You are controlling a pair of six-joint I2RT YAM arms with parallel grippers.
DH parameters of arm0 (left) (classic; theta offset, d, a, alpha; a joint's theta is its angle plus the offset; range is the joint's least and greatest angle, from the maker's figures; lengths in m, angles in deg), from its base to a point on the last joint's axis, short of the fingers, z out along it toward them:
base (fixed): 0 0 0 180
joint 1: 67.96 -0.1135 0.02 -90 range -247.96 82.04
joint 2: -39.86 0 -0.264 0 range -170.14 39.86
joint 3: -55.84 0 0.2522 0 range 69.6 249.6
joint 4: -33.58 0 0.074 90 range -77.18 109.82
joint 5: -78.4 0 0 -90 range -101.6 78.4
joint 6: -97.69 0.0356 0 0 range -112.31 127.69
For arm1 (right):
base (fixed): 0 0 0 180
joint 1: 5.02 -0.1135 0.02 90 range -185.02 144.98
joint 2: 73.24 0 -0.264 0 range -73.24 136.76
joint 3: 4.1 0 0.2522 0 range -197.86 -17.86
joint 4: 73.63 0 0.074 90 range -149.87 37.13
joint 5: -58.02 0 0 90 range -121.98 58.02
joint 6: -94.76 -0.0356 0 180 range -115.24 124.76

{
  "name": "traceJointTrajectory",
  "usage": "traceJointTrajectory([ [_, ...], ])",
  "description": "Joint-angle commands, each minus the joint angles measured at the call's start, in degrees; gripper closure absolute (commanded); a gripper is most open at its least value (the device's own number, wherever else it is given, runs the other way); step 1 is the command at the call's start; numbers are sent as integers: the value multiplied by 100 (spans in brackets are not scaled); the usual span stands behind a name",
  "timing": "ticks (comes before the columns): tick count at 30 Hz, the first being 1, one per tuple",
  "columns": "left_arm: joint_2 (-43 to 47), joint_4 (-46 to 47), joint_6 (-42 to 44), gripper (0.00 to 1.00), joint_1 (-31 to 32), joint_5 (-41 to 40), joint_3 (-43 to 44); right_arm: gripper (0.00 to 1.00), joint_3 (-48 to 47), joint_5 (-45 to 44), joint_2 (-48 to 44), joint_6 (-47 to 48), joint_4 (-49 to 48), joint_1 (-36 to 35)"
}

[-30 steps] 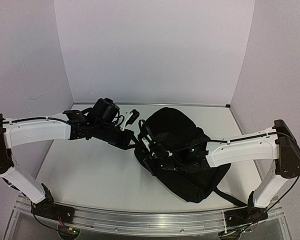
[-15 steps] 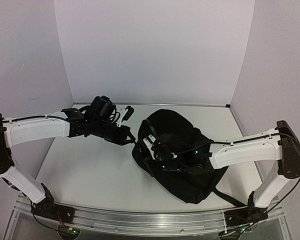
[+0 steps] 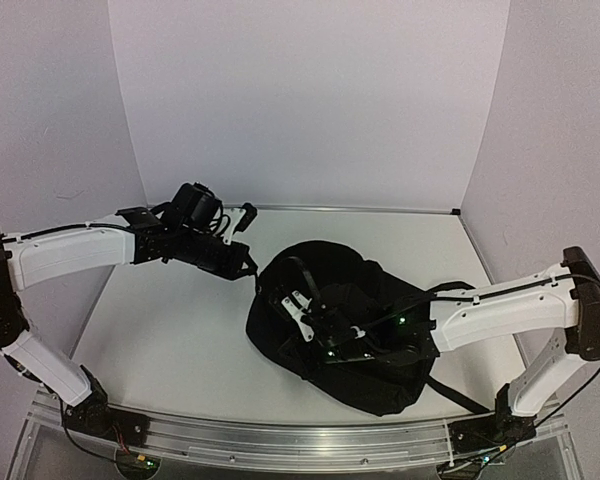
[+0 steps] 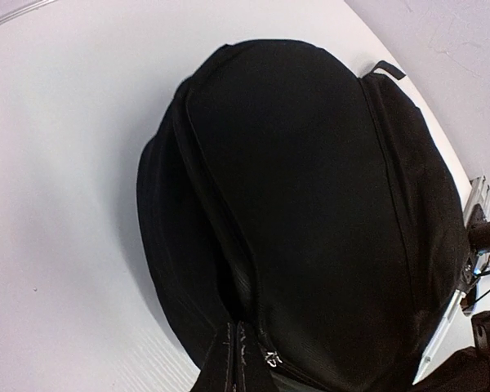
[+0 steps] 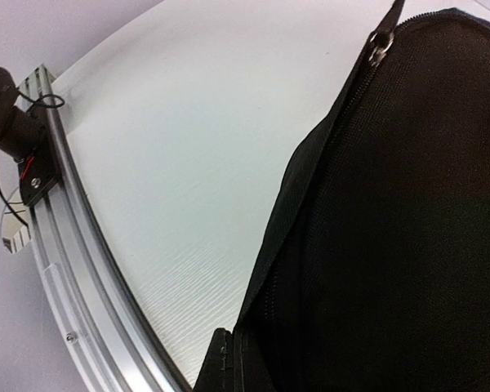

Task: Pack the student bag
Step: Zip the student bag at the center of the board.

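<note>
Student bag (image 3: 352,276): dragging leftward since earlier frame; soft, limp, light-looking fabric, probably best taken at zipper seam (image 4: 257,347). Left gripper (image 3: 251,269) and right gripper (image 3: 296,301) are each pinching its fabric.

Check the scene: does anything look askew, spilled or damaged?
Nothing is spilled or torn. The bag lies slumped and slanted across the table, one strap trailing toward the near edge.

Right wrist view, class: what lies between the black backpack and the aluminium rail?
Only bare white table separates the backpack from the rail; the right wrist view shows it.
</note>
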Motion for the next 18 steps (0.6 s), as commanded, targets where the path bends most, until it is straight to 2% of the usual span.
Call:
traceJointTrajectory([
  [1,165,303,253,100,-206,-315,348,100,74,874,-349,-264,-126,-282],
  [18,-230,1047,274,100,-649,153,200,100,215,2304,-483,-582,-67,-609],
])
